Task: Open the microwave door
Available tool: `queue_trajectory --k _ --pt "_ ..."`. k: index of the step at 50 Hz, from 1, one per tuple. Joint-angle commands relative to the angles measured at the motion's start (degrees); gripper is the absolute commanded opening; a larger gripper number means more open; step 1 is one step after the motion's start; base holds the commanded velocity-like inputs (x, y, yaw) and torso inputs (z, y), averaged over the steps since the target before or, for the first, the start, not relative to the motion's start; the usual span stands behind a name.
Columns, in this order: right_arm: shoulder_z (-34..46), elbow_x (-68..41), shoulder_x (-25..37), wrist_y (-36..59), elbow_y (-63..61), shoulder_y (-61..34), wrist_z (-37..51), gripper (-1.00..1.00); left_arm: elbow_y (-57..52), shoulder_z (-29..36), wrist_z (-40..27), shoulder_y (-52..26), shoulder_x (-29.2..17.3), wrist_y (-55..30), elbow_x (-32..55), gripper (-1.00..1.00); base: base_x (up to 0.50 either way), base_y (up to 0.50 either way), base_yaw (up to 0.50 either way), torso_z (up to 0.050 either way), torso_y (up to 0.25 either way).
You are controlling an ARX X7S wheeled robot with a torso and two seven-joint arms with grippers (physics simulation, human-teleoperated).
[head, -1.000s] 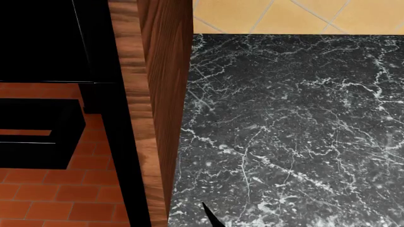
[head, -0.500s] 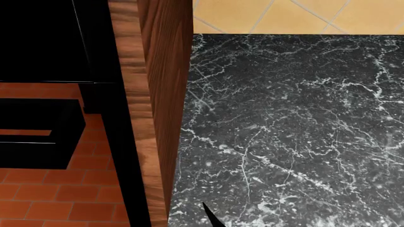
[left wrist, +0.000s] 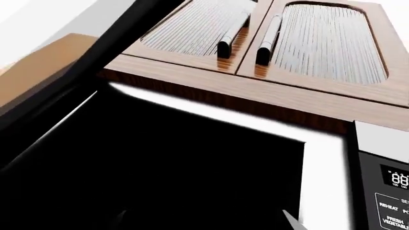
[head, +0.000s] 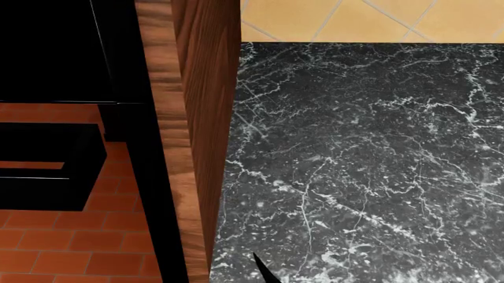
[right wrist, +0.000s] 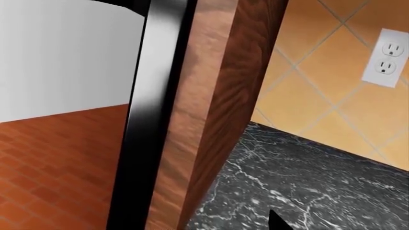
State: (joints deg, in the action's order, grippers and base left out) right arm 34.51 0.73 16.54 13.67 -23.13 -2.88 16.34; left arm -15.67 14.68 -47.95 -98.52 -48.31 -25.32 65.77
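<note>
The microwave (left wrist: 326, 158) fills the left wrist view, with a white front frame around a wide black opening (left wrist: 160, 167) and a control panel (left wrist: 390, 191) beside it. A black slab (left wrist: 76, 62) crosses one corner slantwise; it looks like the door's edge, but I cannot tell for sure. My left gripper (left wrist: 204, 221) is close in front of the black area. One grey fingertip (left wrist: 290, 221) shows clearly and a faint one shows far from it, so the jaws stand apart. Of my right gripper only one black fingertip (right wrist: 278, 221) shows, over the counter.
Wooden cabinet doors (left wrist: 332, 43) with dark bar handles (left wrist: 267, 40) hang above the microwave. A black marble counter (head: 362, 159) meets a tall wooden panel (head: 205, 118) with a black edge strip (head: 153, 177). A tiled wall with a socket (right wrist: 388, 57) backs the counter. Brick floor (head: 63, 247) lies beside it.
</note>
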Motion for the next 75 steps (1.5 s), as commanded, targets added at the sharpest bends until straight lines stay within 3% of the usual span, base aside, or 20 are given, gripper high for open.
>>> queue_trajectory --k 1,22,42,43,44,53,64,75 --pt "-0.01 -0.31 0.16 -0.16 0.35 -0.01 0.28 1.00 -2.97 -4.21 -1.03 -1.13 -4.03 -0.66 4.11 1.00 0.00 0.00 0.00 0.000 0.000" --pt "-0.52 -0.81 0.70 0.59 -1.03 0.24 1.10 1.00 -1.35 -5.25 3.43 1.31 -9.19 0.48 -0.47 1.00 0.00 0.00 0.00 0.000 0.000" --pt "-0.59 -1.28 0.95 -0.20 0.27 -0.05 1.45 1.00 -3.32 -13.23 2.45 9.35 -15.71 2.70 4.01 1.00 0.00 0.00 0.00 0.000 0.000" --pt "-0.60 -1.31 0.95 -0.21 0.34 -0.06 1.48 1.00 -3.62 -14.00 2.29 9.78 -16.15 2.79 4.72 1.00 0.00 0.00 0.00 0.000 0.000" --pt "-0.60 -1.26 0.89 0.04 0.44 -0.22 1.53 1.00 -7.75 -22.60 0.83 10.62 -21.94 1.69 13.31 1.00 0.00 0.00 0.00 0.000 0.000" --pt "-0.48 -1.31 0.93 0.27 0.54 -0.37 1.72 1.00 -9.94 -33.95 -0.62 11.99 -25.90 0.05 22.11 1.00 0.00 0.00 0.00 0.000 0.000" --pt "-0.68 -1.53 1.24 0.04 0.56 -0.33 2.04 1.00 -12.57 -40.63 -2.57 10.61 -27.54 -1.94 29.76 1.00 0.00 0.00 0.00 0.000 0.000" --pt "-0.89 -1.65 1.43 0.23 0.04 -0.36 2.49 1.00 -15.62 -53.52 -6.58 11.67 -25.51 -9.33 38.96 1.00 0.00 0.00 0.00 0.000 0.000"
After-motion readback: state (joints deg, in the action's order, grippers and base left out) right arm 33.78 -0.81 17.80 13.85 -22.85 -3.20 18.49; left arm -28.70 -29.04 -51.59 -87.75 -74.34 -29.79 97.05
